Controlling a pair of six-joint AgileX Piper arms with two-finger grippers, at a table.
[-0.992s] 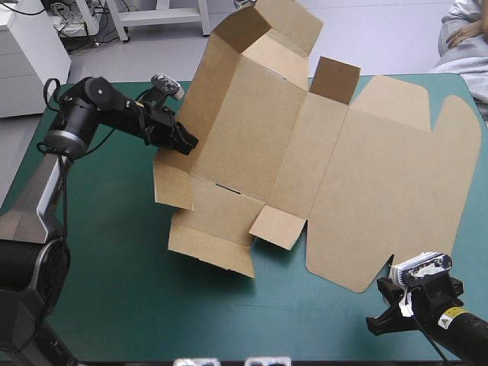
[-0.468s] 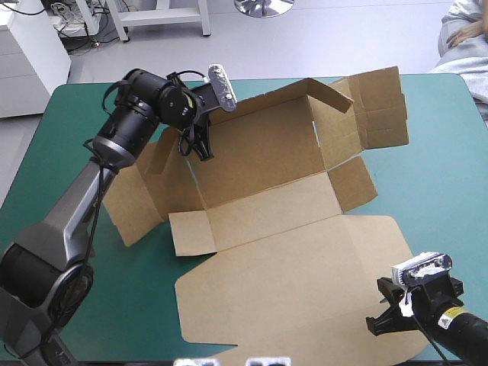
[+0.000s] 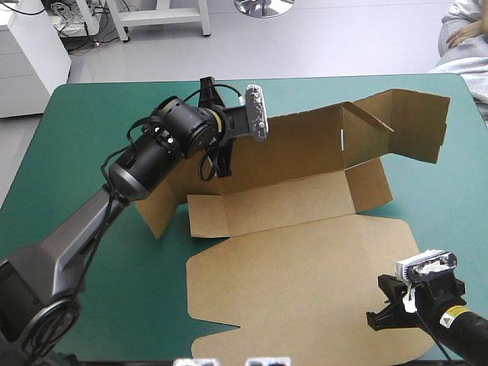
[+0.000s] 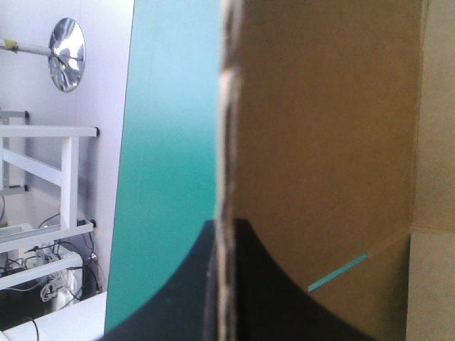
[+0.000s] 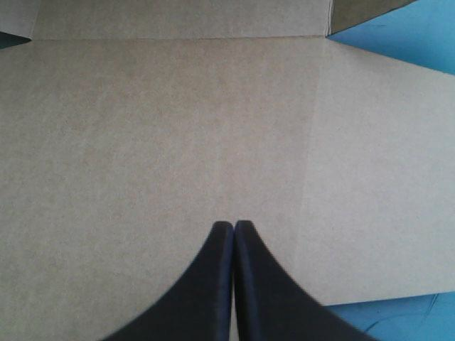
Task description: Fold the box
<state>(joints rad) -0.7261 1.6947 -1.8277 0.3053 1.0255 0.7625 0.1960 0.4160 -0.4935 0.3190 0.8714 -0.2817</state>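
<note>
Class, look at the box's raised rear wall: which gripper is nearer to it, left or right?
Left. The left gripper is shut on the rear wall near its left end. The right gripper is far off, over the near right corner of the flat lid.

We see the box as plain brown board, matt and finely fibrous, creased along its fold lines. Its cut edge looks clean and smooth. The teal-green cover reads as smooth and matt, with a faint sheen. The right gripper has black fingers that look smooth and satin, like plastic.
</note>
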